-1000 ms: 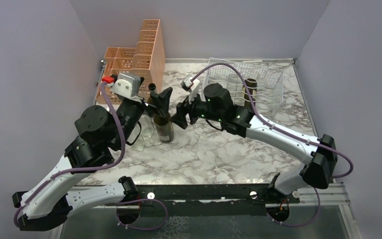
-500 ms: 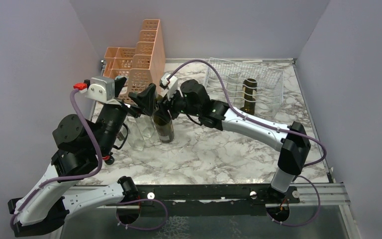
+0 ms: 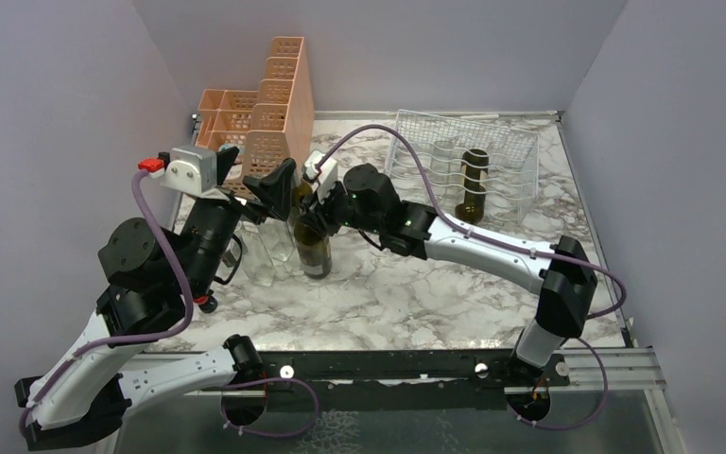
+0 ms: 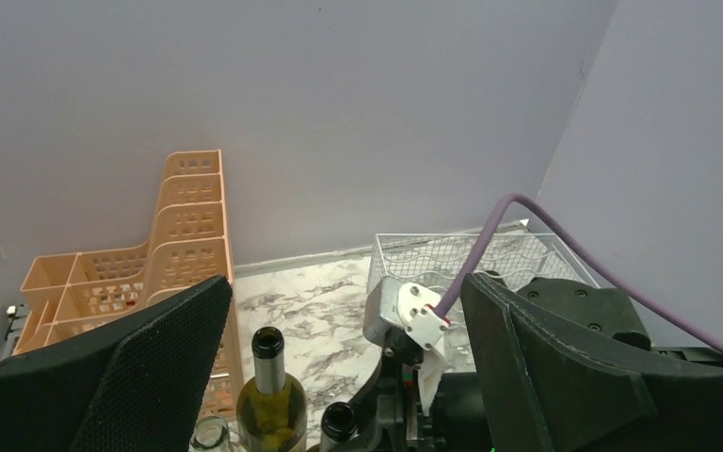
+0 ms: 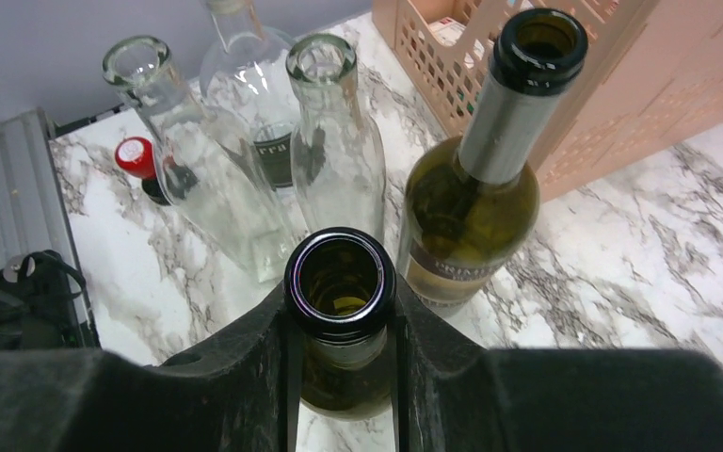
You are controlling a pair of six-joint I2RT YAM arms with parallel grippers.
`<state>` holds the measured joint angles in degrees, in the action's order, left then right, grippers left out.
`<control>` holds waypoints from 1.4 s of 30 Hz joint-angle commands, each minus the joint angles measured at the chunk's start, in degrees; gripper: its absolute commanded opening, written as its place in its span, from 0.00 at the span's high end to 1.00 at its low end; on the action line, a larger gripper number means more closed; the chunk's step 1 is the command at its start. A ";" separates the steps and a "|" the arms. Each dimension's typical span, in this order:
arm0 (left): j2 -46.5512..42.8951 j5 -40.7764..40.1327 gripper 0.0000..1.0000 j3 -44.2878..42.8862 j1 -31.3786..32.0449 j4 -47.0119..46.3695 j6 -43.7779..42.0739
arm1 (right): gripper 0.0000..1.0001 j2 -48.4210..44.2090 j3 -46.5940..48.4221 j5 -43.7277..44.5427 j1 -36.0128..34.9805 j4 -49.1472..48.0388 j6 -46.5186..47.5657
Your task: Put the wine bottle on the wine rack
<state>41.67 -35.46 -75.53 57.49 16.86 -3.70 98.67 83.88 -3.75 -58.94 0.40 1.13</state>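
Note:
A dark green wine bottle (image 3: 315, 252) stands upright on the marble table, its open mouth (image 5: 339, 281) right under the right wrist camera. My right gripper (image 5: 339, 331) is shut on its neck, one finger pressed to each side just below the lip. The same neck (image 4: 339, 421) shows at the bottom of the left wrist view. My left gripper (image 4: 339, 377) hangs wide open above the group of bottles, holding nothing. The wire wine rack (image 3: 520, 151) sits at the back right, with one dark bottle (image 3: 474, 184) lying in it.
An olive labelled bottle (image 5: 475, 198) stands close beside the held one. Three clear glass bottles (image 5: 209, 174) and a small red-capped bottle (image 5: 137, 160) stand just beyond. A peach perforated organizer (image 3: 265, 109) fills the back left corner.
My right arm swung left to the bottle group and its jaws closed on the dark bottle's neck. The left arm drew back to the left early on, then stayed still and open.

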 commanded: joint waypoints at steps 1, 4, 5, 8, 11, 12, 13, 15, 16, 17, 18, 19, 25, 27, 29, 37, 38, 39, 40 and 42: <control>-1.28 -1.15 0.01 0.84 0.16 0.06 -1.19 | 0.91 -6.59 -3.16 6.75 -0.58 -4.08 2.55; -1.48 -0.03 0.01 2.05 0.16 0.22 -1.17 | 0.93 -11.01 -6.84 10.44 -0.58 -4.59 2.45; -1.47 0.45 0.01 2.64 0.14 0.31 -1.02 | 0.94 -13.13 -8.10 11.92 -0.64 -4.60 2.14; -1.43 2.51 0.01 4.64 0.16 0.62 -0.10 | 0.94 -17.99 -12.22 17.71 -0.58 -4.23 0.82; -1.43 4.96 0.01 7.92 0.16 0.29 1.21 | 0.95 -23.06 -16.65 24.81 -0.59 -3.29 -1.01; -1.42 6.17 0.01 9.43 0.15 -0.02 1.66 | 0.95 -24.69 -18.16 26.15 -0.60 -3.10 -1.53; -1.26 7.06 0.01 11.00 0.16 -0.52 2.25 | 0.95 -26.36 -19.37 27.87 -0.57 -2.72 -2.25; -0.79 8.74 0.01 14.51 0.16 -2.05 3.88 | 0.95 -29.53 -21.54 31.27 -0.58 -1.82 -3.76; -0.31 9.52 0.01 16.23 0.16 -2.87 5.01 | 0.95 -31.02 -22.31 32.48 -0.57 -1.26 -4.57; 0.21 10.20 0.01 18.13 0.16 -3.93 6.21 | 0.95 -32.35 -23.26 33.71 -0.61 -0.69 -5.30; 0.61 11.02 0.01 20.26 0.16 -5.55 7.42 | 0.95 -33.63 -23.64 34.49 -0.61 0.08 -6.25; 0.87 12.84 0.01 22.51 0.16 -7.33 8.75 | 0.95 -34.60 -23.93 35.16 -0.63 1.02 -7.20; 3.54 24.83 0.01 33.81 0.16 -18.86 15.89 | 0.96 -39.42 -24.71 40.17 -0.57 8.09 -13.53; 3.95 28.14 0.01 37.73 0.16 -23.68 16.25 | 0.96 -40.53 -25.04 41.03 -0.57 10.27 -15.72; 4.51 31.15 0.01 41.82 0.16 -29.08 15.80 | 0.96 -41.63 -25.54 41.12 -0.59 11.34 -17.30; 14.19 38.77 0.01 48.35 0.16 -44.03 13.84 | 0.96 -43.77 -25.51 37.64 -0.64 12.81 -19.88; 15.64 39.53 0.01 48.18 0.18 -44.51 13.07 | 0.96 -43.89 -25.33 37.08 -0.64 12.97 -19.87; 17.23 40.33 0.01 48.05 0.16 -45.18 12.37 | 0.96 -44.17 -25.15 36.38 -0.61 12.91 -19.87; 18.64 40.65 0.01 47.95 0.16 -45.81 11.98 | 0.96 -44.35 -25.02 35.52 -0.57 12.89 -19.77; 20.83 40.74 0.01 48.00 0.16 -47.68 11.61 | 0.96 -45.08 -24.77 33.80 -0.58 12.66 -19.62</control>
<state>58.85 1.04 -27.33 57.49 -22.22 9.80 56.73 57.63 33.04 -59.51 16.95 -16.86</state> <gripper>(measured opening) 0.987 0.345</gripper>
